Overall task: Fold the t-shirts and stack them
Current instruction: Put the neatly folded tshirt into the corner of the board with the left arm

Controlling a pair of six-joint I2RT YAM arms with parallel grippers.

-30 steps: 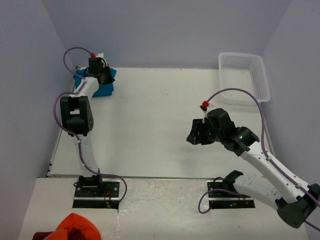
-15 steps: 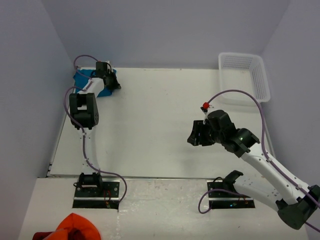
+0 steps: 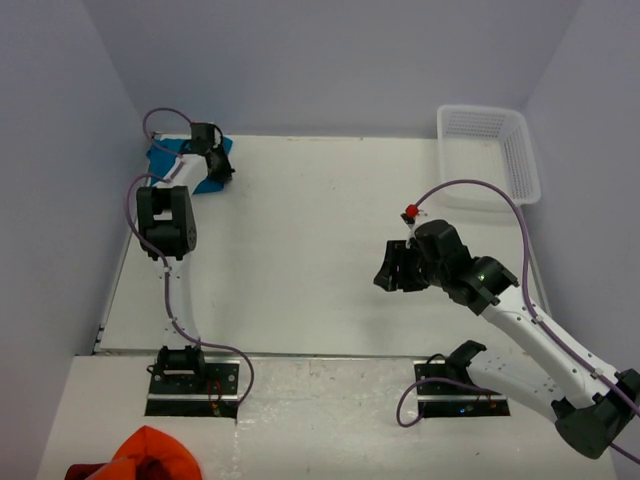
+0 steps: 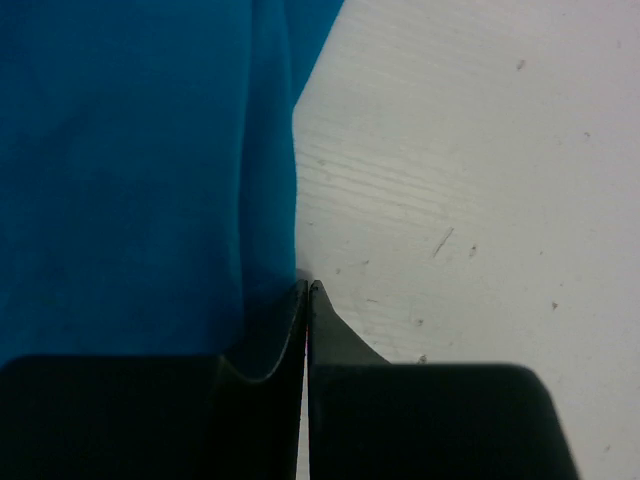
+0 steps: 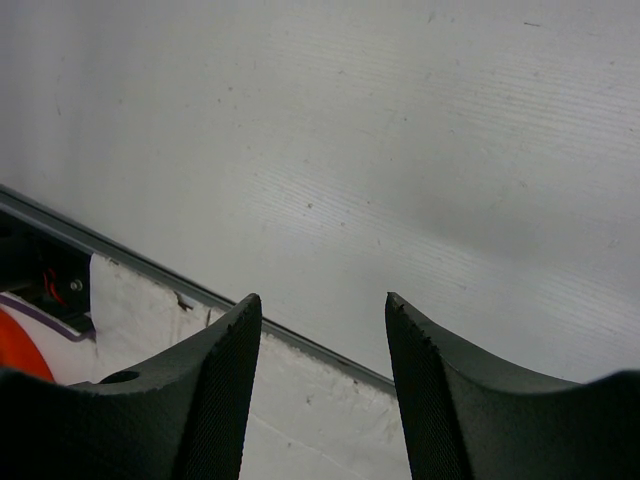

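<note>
Looking from the top camera first, the white plastic basket (image 3: 489, 150) stands at the far right corner of the table (image 3: 310, 250), and inside it only its own white mesh bottom can be seen. The teal-blue t-shirt (image 3: 161, 156) lies in a small heap at the far left corner, well apart from the basket, and the left arm reaches over it, with the left gripper (image 3: 222, 170) at the right edge of the cloth. The right gripper (image 3: 392, 271) hangs above the bare right half of the table, near nothing. An orange-red bunched cloth (image 3: 150, 452) lies on the near shelf, in front of the left arm's base. This view is too far to tell how the left jaws stand. The left wrist camera shows it: the left gripper (image 4: 307, 288) is closed, its two fingers pressed together, and the tips sit just at the border between the t-shirt (image 4: 130, 170) and the white table (image 4: 480, 150). Whether some fabric is pinched between them I cannot tell. The right wrist camera shows the right gripper (image 5: 322, 305) open, its fingers apart with only the table (image 5: 400, 150) under them. At the lower left of this view a small part of the orange-red cloth (image 5: 14, 346) appears beyond the table's near edge.
</note>
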